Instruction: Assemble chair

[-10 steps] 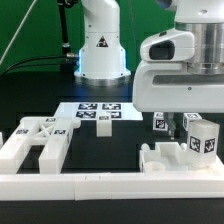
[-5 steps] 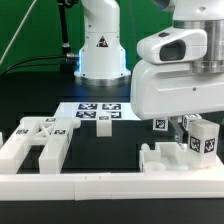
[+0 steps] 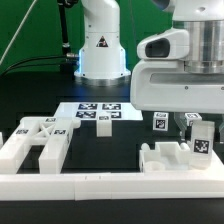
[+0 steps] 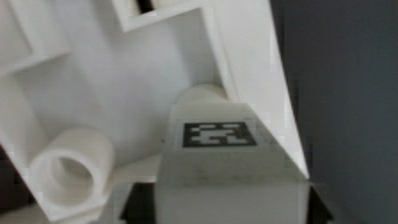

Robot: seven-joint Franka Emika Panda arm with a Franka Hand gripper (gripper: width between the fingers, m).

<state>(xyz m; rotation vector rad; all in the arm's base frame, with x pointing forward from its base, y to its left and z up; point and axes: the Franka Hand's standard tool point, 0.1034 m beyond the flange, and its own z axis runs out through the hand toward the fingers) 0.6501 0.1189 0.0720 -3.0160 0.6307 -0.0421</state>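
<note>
As the gripper [image 3: 197, 128] clamps a tagged chair block [image 3: 201, 142], the block stands at the seat piece [image 3: 160, 158], toward the exterior view's right.

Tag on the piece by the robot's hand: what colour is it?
The tag is black and white, clearest in wrist view.
</note>
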